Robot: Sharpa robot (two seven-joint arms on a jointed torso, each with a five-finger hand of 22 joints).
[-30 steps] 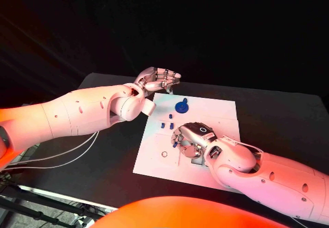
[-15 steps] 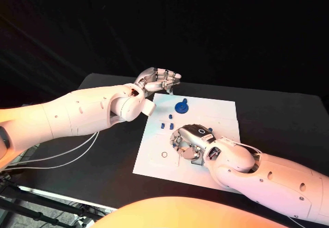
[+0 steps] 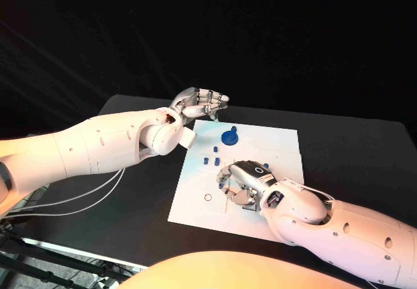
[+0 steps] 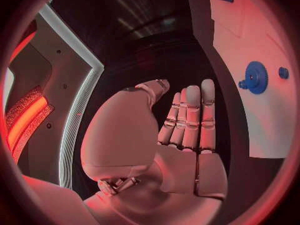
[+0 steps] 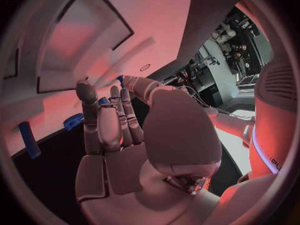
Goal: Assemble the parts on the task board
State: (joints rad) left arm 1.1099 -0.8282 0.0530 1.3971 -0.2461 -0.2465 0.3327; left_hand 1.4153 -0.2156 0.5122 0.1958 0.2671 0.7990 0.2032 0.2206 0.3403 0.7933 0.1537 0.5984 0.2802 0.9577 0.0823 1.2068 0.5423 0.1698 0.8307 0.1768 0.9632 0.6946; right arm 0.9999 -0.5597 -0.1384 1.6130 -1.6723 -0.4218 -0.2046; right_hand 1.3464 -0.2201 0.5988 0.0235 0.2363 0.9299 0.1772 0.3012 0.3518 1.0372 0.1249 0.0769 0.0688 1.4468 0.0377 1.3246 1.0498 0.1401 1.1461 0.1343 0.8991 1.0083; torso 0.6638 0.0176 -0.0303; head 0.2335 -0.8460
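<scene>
Head view: my right hand hovers low over the task board, fingers curled, whether on anything I cannot tell. Small blue pegs beyond look light, stiff, slippery; I'd pinch their sides. Farther, the blue gear; my left hand rests empty, fingers together.

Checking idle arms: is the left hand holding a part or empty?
Empty. The left hand hovers beyond the task board, its fingers straight and close together, with nothing between them in the left wrist view.
</scene>
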